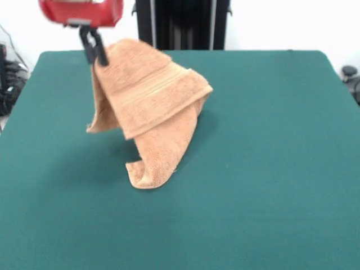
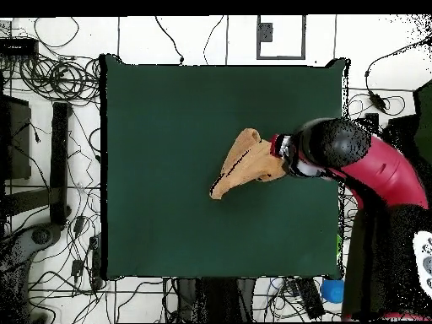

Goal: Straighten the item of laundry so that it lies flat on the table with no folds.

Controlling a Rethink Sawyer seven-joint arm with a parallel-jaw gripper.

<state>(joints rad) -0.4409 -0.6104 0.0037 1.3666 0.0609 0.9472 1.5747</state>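
Laundry first: the small orange-tan terry-cloth towel (image 1: 149,107) with a woven band is hanging from my black two-finger gripper (image 1: 93,49), which is closing tight on one upper corner of it. My fingers are pressed together on the cloth and nothing else is between them.

In the front view the towel is draping downward and to the right of the picture from my gripper. Its lowest end, a curled corner, is touching the large dark green felt-covered table (image 1: 270,169) below and somewhat right of the grasp, while a second flap is hanging loose just under my fingers. The upper part is folding over itself like a tent, so the cloth is still doubled and far from flat.

In the overhead view the towel (image 2: 243,164) is making a narrow band whose long axis is running from my gripper (image 2: 278,148) at the upper right down to the resting corner at the lower left, a little right of the middle of the table (image 2: 169,110).

I am judging that the coming move depends on this axis: the resting corner is acting as an anchor, so pulling away from it along the same line should stretch the cloth, while moving sideways would probably only drag the folds with it.
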